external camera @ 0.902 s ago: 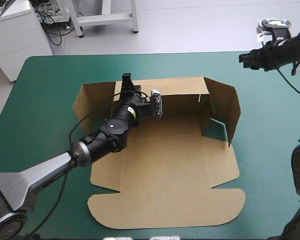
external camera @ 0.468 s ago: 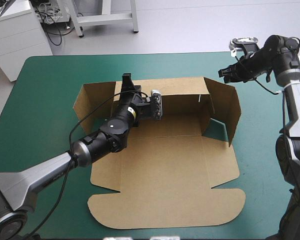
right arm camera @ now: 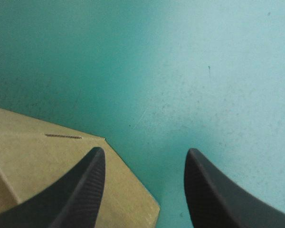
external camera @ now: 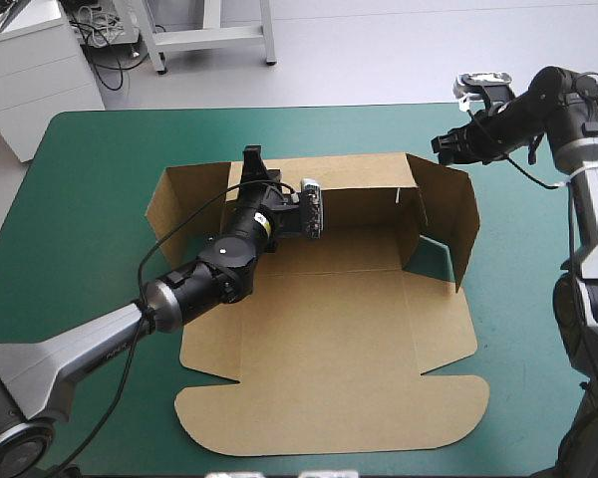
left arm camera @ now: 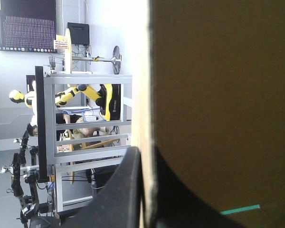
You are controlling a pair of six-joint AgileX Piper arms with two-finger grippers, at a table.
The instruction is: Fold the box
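The brown box (external camera: pixel 329 339) lay at the middle of the desk (external camera: pixel 80 199), lid panel flat at the near side, rear and right walls raised. The left tool (external camera: pixel 252 159) was clamped on the rear wall; a slip there would likely drop it. Farther off, the right tool (external camera: pixel 441 144) hovered, half open, above the right wall's far corner; a misaligned descent could crush it.
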